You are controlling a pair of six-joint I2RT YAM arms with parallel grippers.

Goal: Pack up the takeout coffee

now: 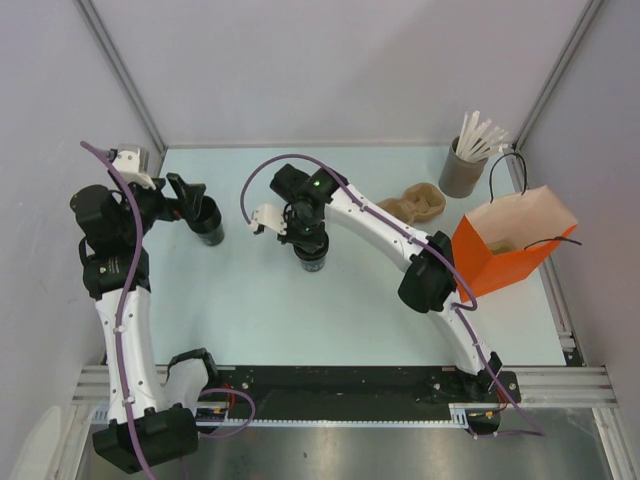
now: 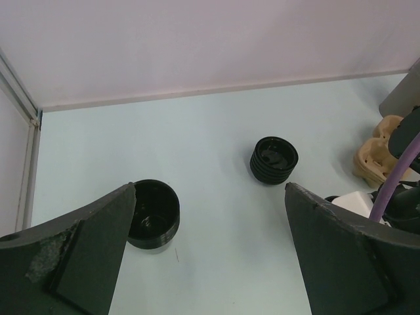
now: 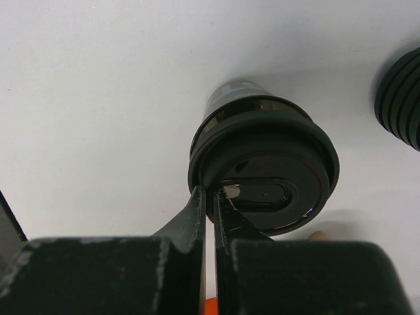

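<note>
R gripper (image 3: 211,194) is pinched shut, holding nothing, tips on the lid (image 3: 275,167) of the takeout coffee (image 1: 312,256). It's mid-table, well apart from the orange bag (image 1: 505,250). L gripper (image 2: 210,190) is wide open, empty. My worry: an off-centre push tips the cup or leaves the lid half seated.

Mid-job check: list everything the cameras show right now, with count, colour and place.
takeout coffee: one, black cup with black lid, mid-table, under the right tool
lidless cup: one, black, next to the left tool
lids: several, black, in a stack further off toward the tray
tray: one, tan, back right of the table
tub: one, grey, back right corner
sticks: several, white, standing in the tub
bag: one, orange with black handles, open, at the right edge
table: one, pale
left tool: black, open, holding nothing
right tool: black, shut, tips on the coffee's lid
</note>
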